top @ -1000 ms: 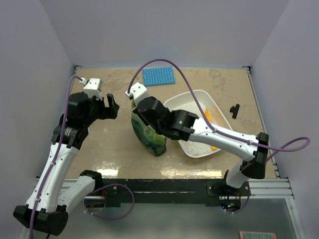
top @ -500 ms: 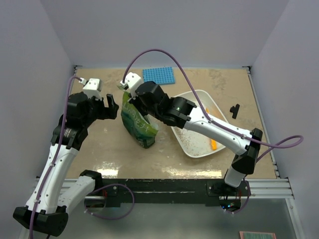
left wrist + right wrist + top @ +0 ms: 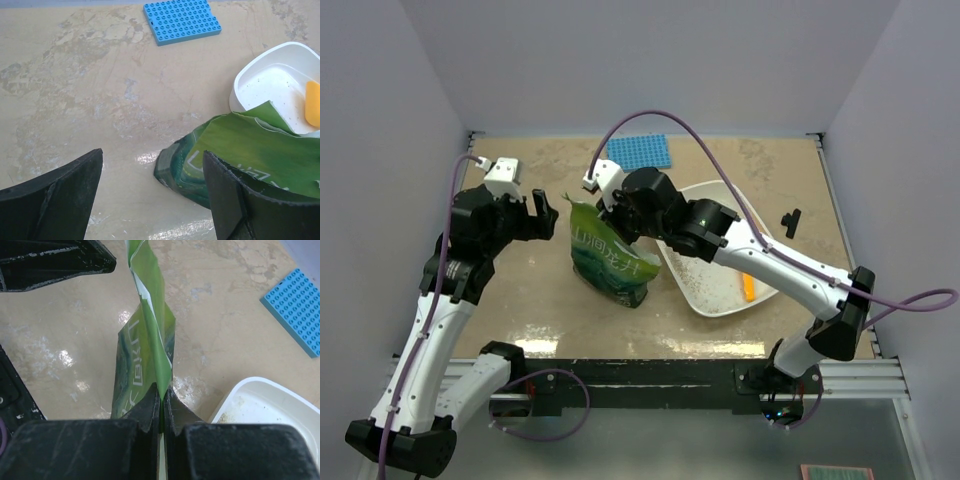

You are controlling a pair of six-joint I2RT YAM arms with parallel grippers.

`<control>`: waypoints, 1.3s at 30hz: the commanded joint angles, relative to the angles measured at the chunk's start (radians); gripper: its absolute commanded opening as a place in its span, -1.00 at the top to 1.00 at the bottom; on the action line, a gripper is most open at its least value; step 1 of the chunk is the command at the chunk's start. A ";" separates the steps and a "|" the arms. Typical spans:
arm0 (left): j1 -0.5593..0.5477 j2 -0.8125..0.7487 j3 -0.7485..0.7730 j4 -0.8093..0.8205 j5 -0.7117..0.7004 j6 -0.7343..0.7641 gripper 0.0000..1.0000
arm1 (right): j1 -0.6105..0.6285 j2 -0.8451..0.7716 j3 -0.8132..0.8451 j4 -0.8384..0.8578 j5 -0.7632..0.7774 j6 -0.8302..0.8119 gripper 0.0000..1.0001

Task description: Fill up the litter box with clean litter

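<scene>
Litter box (image 3: 712,282) beside bag (image 3: 610,262); right end effector (image 3: 162,394) grips it (left end effector (image 3: 152,159) apart)

A lab test cell: plain white walls (image 3: 650,70) enclose a beige table (image 3: 535,290).

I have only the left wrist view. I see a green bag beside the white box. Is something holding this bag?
Observer: Yes. In the right wrist view, the right pincer is shut on the top edge of the green bag.
Operator: Is my left pincer touching the bag?
Observer: No. From above, the left pincer is open and stands apart from the bag, to its left.
Operator: How much litter is in the box?
Observer: From above, the litter box holds only a thin scatter of clean litter, and an orange scoop lies inside.
</scene>
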 commanded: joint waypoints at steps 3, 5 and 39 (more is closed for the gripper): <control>0.001 -0.012 0.040 0.022 0.008 0.015 -0.71 | -0.044 -0.041 0.201 0.119 -0.148 -0.058 1.00; 0.001 -0.018 0.025 0.025 0.007 0.016 -0.71 | -0.044 -0.050 0.127 0.138 -0.182 -0.029 1.00; 0.003 -0.061 -0.032 0.013 -0.015 -0.036 -0.71 | -0.084 -0.283 -0.289 0.066 -0.179 0.024 1.00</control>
